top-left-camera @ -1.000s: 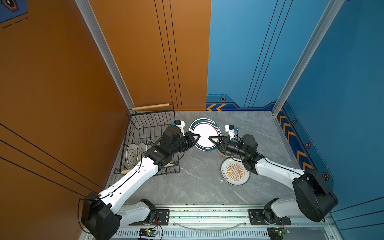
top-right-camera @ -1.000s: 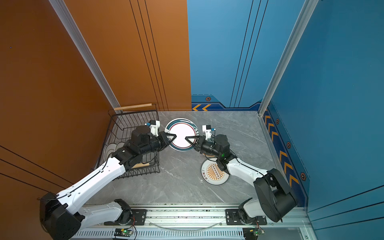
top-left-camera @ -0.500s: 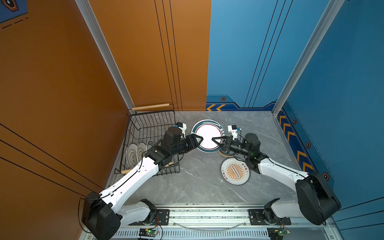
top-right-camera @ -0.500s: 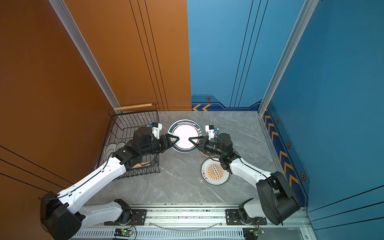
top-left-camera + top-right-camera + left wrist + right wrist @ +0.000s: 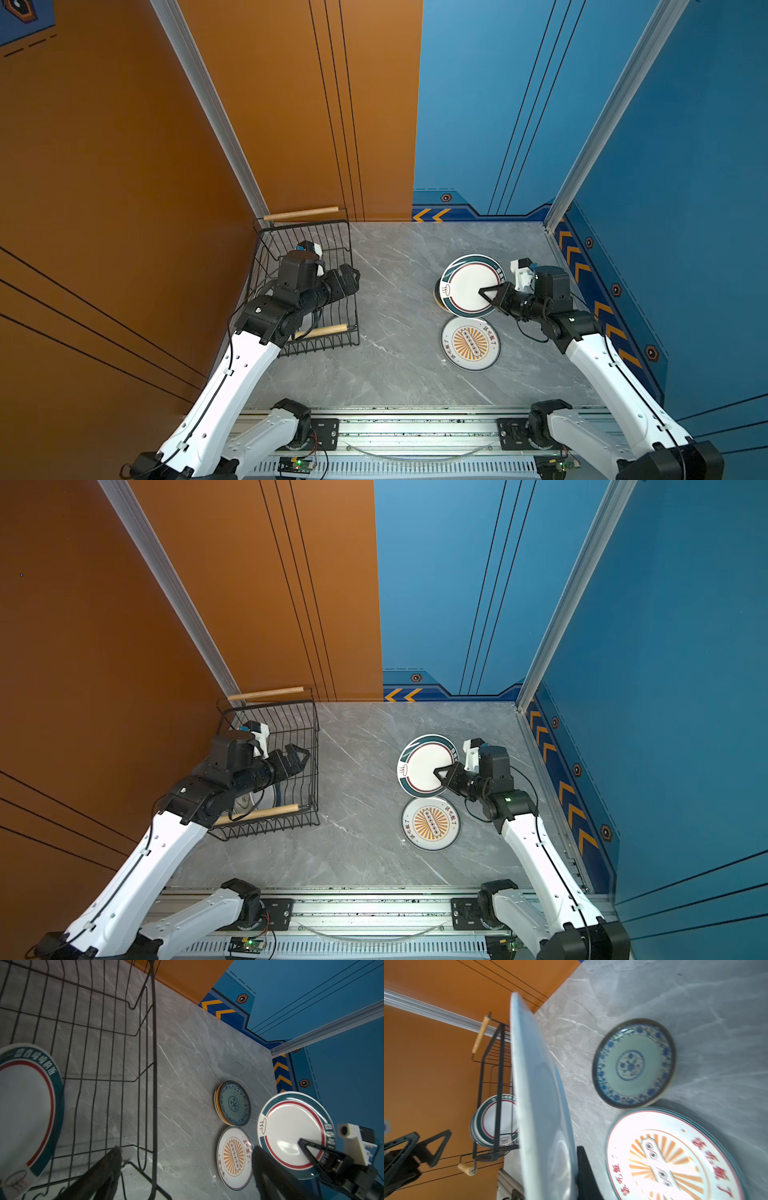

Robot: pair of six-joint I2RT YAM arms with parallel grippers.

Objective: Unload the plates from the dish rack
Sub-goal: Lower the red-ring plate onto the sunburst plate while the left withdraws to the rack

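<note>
now left hand [image 5: 348, 277] released, right hand [image 5: 487, 293] carried plate [image 5: 465, 280] rightward.

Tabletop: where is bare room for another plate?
Bare: the middle strip between the dish rack and the teal plate, and the patch between the sunburst plate and the front rail. Crowded: on the right, where those plates and the carried white plate cluster.

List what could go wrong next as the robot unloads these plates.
1. The right claw pinches the white plate by its rim only; it could slip and fall on the teal-patterned plate partly beneath it.
2. Set down there, the larger plate would overhang that smaller stack and might tip.
3. The open left claw hangs by the dish rack wires and could snag reaching the remaining plates.
</note>
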